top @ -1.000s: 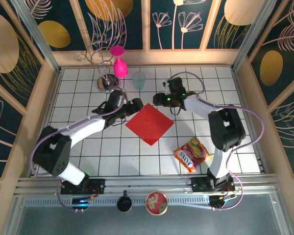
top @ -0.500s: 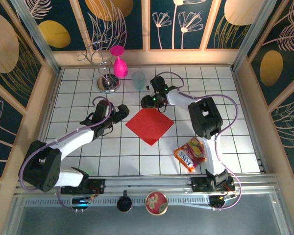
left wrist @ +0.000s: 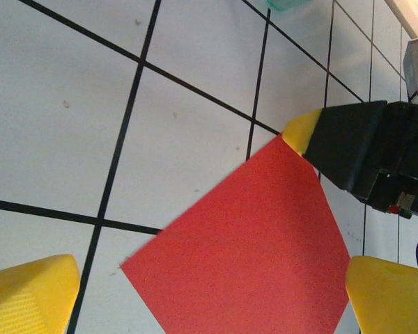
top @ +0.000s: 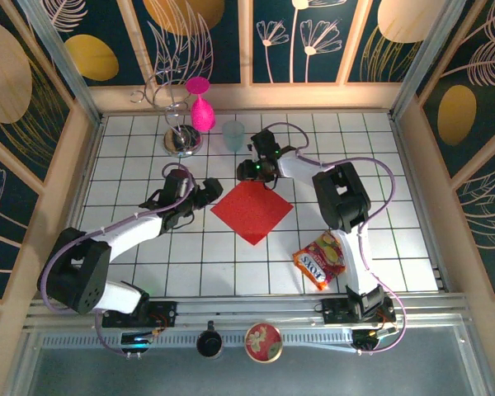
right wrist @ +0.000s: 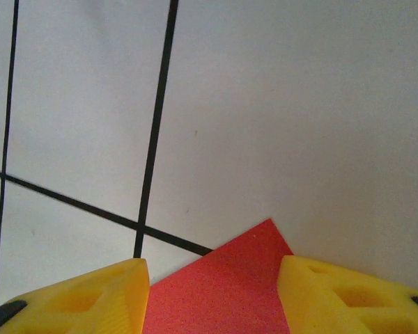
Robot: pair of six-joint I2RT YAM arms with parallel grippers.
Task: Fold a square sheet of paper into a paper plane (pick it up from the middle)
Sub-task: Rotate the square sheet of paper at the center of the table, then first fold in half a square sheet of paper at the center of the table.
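One red sheet, far corner inside right pincer, rest cropped

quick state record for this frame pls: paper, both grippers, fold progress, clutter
paper: square sheet of paper, red, flat on the tiled table, turned like a diamond
left gripper: open, low by the sheet's left side, holding nothing
right gripper: open, fingers either side of the sheet's far corner
fold progress: no fold visible
clutter: snack packet near side; pink goblet and pale cup far side
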